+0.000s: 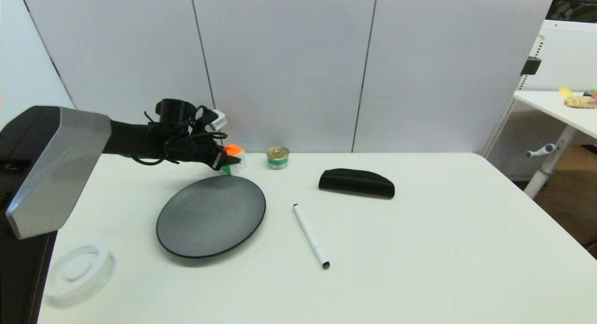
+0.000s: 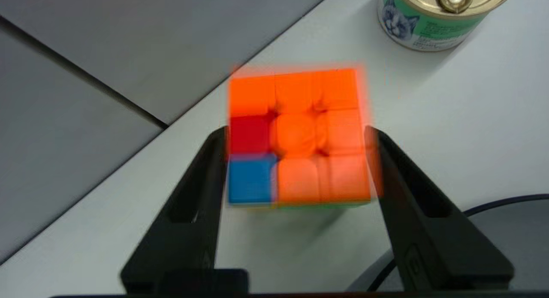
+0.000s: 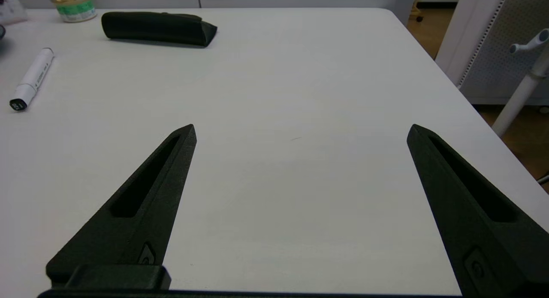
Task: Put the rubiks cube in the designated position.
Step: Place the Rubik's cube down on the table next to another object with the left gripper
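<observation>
Tin [image 1: 278, 157] and plate [image 1: 211, 216] flanking cube [image 2: 296, 137].

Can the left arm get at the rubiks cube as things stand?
Probably yes: the left pincer already straddles the rubiks cube, one finger at each side, nothing between. The tin stands apart, clear of it.
</observation>
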You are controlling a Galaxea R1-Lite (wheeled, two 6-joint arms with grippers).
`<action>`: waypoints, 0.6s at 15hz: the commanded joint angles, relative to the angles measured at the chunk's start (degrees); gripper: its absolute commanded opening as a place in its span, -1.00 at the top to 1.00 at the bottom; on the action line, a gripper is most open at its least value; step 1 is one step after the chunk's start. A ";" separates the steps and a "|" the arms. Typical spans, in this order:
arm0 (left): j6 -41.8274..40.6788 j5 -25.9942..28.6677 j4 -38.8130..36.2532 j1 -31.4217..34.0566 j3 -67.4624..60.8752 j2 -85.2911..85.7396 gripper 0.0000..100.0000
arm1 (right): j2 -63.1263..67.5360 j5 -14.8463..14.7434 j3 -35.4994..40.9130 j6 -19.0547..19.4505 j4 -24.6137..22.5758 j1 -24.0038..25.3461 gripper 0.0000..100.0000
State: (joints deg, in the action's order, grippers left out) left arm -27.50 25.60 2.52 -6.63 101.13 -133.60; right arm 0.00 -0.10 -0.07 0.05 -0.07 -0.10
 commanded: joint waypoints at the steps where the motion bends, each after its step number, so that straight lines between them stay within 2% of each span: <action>1: -0.18 0.15 0.29 0.04 -0.32 0.44 -1.00 | 0.09 0.01 -0.01 0.04 -0.01 0.01 -1.00; 4: -0.18 0.15 2.31 -0.05 -1.47 6.07 -1.00 | 0.09 0.01 -0.01 0.04 -0.01 0.01 -1.00; 6: 0.17 -0.82 8.73 -0.22 -6.65 18.28 -1.00 | 0.09 0.01 -0.01 0.04 -0.01 0.01 -1.00; 7: 0.26 -3.80 10.66 -0.31 -10.43 24.79 -1.00 | 0.09 0.01 -0.01 0.04 -0.01 0.01 -1.00; 9: 1.31 -13.56 10.31 -0.22 -20.80 38.15 -1.00 | 0.09 0.01 -0.01 0.04 -0.01 0.01 -1.00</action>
State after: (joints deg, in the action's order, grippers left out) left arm -27.20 22.93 9.95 -6.80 94.43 -117.94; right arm 0.00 -0.10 -0.10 0.07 -0.07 -0.10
